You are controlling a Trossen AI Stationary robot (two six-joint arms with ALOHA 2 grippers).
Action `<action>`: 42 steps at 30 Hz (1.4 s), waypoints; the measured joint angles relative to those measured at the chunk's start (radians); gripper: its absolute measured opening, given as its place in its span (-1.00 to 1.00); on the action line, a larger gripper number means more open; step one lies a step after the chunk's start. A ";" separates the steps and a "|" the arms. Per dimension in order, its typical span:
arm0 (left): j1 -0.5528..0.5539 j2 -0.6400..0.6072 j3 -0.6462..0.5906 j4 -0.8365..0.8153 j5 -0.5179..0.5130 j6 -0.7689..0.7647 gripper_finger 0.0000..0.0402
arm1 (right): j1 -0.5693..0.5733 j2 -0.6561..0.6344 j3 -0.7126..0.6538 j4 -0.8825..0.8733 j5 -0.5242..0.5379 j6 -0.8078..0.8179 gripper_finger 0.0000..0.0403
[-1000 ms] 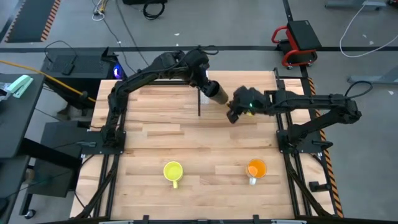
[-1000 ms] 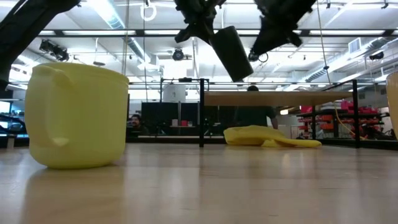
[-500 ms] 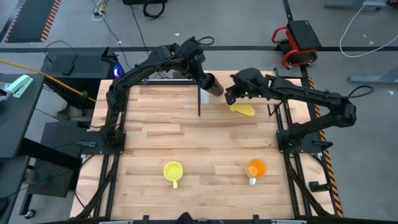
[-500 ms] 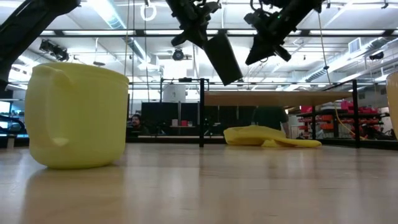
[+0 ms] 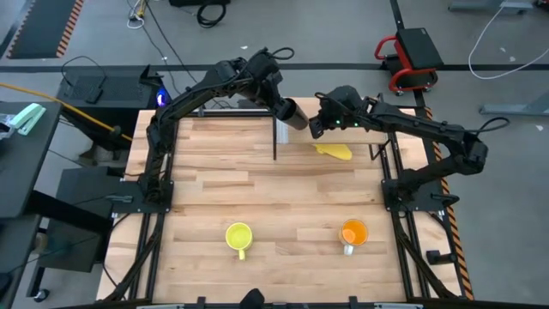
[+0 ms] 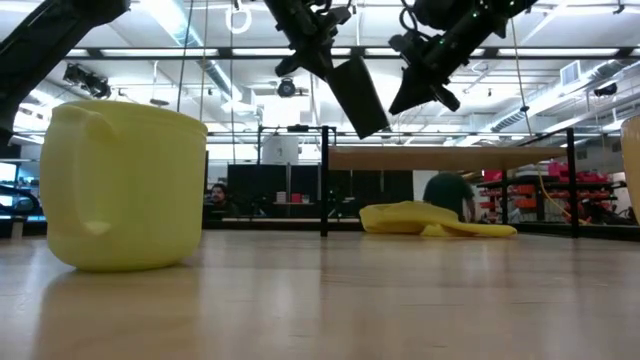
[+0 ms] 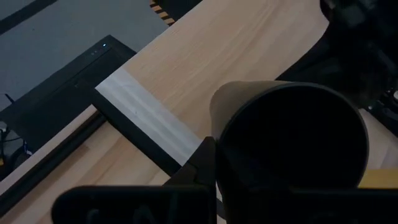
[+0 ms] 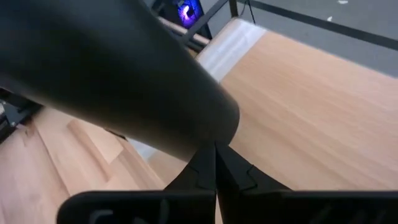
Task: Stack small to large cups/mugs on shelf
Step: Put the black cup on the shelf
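My left gripper is shut on the tall black cup and holds it tilted in the air above the shelf, near the shelf's white end panel. My right gripper is shut. Its tips lie close under the cup's bottom end, and I cannot tell whether they touch it. The yellow mug and the orange mug stand upright on the table's near part. My left gripper holds the black cup by its open end. One finger lies on the outside of the wall at the rim, and the cup hides the other. The cup is lifted clear and slants down from the fingers, with its bottom lowest.
A flat yellow floppy object lies on the table under the shelf. Thin dark shelf posts stand beside the grippers. A person is in the room beyond the far edge.
My right gripper has moved from above the floppy object toward the far edge and the black cup, so the floppy object now shows. My left gripper has carried the cup a little toward the far edge, and the cup is still tilted.
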 joint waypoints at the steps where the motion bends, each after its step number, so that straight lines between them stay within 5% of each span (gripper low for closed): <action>1: 0.000 0.000 0.000 -0.001 0.000 0.004 -0.96 | 0.000 0.009 0.000 0.007 -0.004 -0.001 -0.99; 42: 0.000 0.047 0.000 0.017 0.084 0.022 -0.83 | -0.034 0.101 -0.001 0.054 -0.032 -0.006 -1.00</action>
